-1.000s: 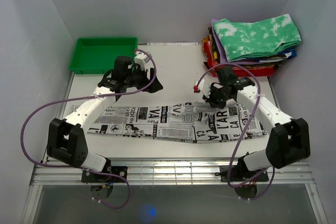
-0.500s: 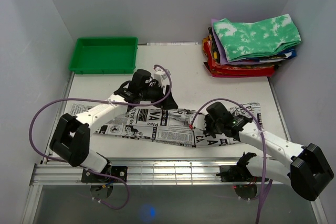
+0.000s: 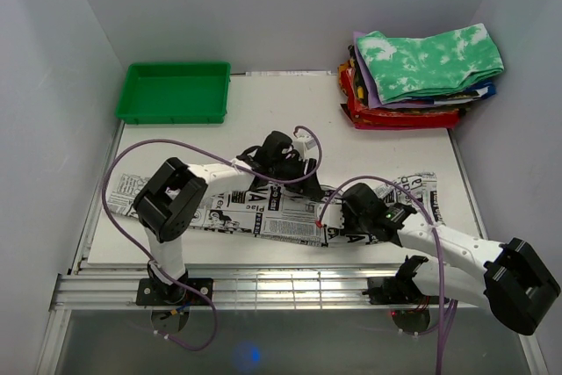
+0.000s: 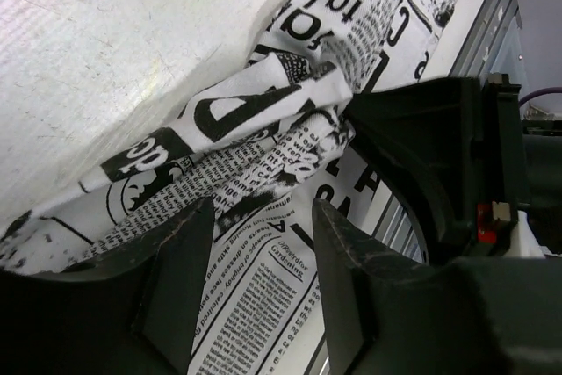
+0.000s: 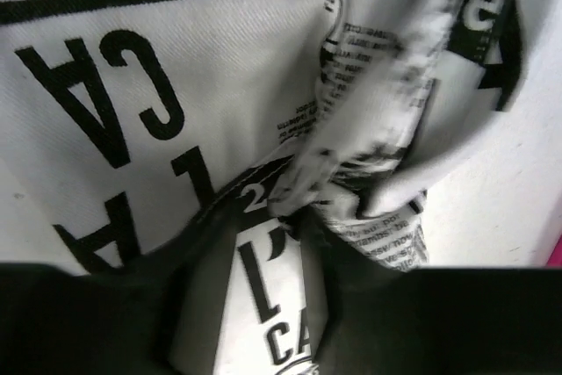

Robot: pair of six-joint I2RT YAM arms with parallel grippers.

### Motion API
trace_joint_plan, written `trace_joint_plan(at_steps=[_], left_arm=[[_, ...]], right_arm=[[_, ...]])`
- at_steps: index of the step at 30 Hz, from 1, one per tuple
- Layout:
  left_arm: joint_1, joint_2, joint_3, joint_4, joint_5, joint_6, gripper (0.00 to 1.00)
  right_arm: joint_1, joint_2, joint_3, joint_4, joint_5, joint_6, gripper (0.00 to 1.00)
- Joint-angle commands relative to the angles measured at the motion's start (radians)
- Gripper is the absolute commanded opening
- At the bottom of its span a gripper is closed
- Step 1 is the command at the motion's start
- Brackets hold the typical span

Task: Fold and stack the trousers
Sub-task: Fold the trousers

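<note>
The trousers [image 3: 285, 224] were white, printed all over with black newspaper headlines and grey text. Beyond them, the tray [image 3: 176, 92] was plain green and the folded garment [image 3: 430, 61] green-and-white tie-dye, over red clothes [image 3: 399, 118].

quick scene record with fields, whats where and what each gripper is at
trousers: newspaper print, laid out long across the near side of the table
left gripper: at the trousers' far edge, mid-length; jaws apart, cloth between
right gripper: low on the trousers, right of centre; cloth bunched at its fingertips, grip unclear
green tray: far left
folded clothes stack: far right, tie-dye garment on top
</note>
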Motion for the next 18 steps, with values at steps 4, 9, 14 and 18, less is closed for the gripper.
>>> trace_joint_plan(at_steps=[4, 9, 14, 18], left_arm=[[-0.032, 0.057, 0.008, 0.035, 0.013, 0.005, 0.53], [-0.032, 0.06, -0.055, 0.028, -0.002, 0.025, 0.46], [-0.049, 0.043, -0.085, 0.019, -0.066, 0.083, 0.46], [-0.062, 0.046, -0.085, 0.013, -0.111, 0.145, 0.47]], right_arm=[[-0.002, -0.031, -0.003, 0.014, 0.031, 0.096, 0.58], [-0.293, -0.1, 0.125, -0.135, -0.116, 0.061, 0.73], [-0.597, -0.031, 0.243, -0.267, -0.336, -0.09, 0.79], [-0.644, 0.108, 0.359, -0.33, -0.432, -0.099, 0.81]])
